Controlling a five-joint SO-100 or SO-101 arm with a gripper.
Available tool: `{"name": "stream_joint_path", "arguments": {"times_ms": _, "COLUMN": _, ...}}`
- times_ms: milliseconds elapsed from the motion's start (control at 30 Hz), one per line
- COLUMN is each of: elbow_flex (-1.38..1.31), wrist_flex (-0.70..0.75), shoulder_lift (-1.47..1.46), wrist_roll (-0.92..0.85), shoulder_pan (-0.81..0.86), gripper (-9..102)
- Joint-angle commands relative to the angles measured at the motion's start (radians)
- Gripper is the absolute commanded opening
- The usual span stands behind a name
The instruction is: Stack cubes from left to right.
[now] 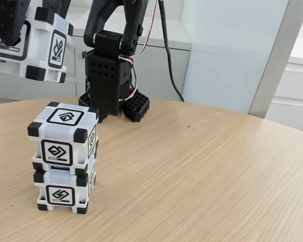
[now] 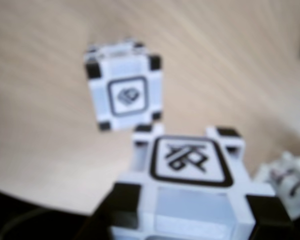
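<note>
Two white cubes with black corners stand stacked near the table's front left in the fixed view, the upper cube [image 1: 65,136] resting squarely on the lower cube [image 1: 63,189]. A third cube [image 1: 45,50] hangs in the air at the top left, above and slightly left of the stack, with my gripper [image 1: 12,35] shut on it. One black finger [image 1: 10,22] lies over its front face. In the wrist view the held cube [image 2: 190,170] sits at the bottom, and the stack's top face [image 2: 125,92] shows beyond it, offset up and to the left.
The arm's black base [image 1: 108,75] stands at the back of the round wooden table [image 1: 202,176], with a black cable [image 1: 169,55] running up behind it. White cabinets line the wall beyond. The table stretches open to the right of the stack.
</note>
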Motion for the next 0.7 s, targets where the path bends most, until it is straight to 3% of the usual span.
{"name": "stream_joint_path", "arguments": {"times_ms": 0, "elbow_flex": -0.031, "wrist_flex": 0.084, "shoulder_lift": 0.032, "wrist_roll": -0.014, "shoulder_pan": 0.009, "gripper": 0}}
{"name": "stream_joint_path", "arguments": {"times_ms": 667, "elbow_flex": 0.11, "wrist_flex": 0.083, "shoulder_lift": 0.091, "wrist_roll": -0.026, "shoulder_pan": 0.009, "gripper": 0}}
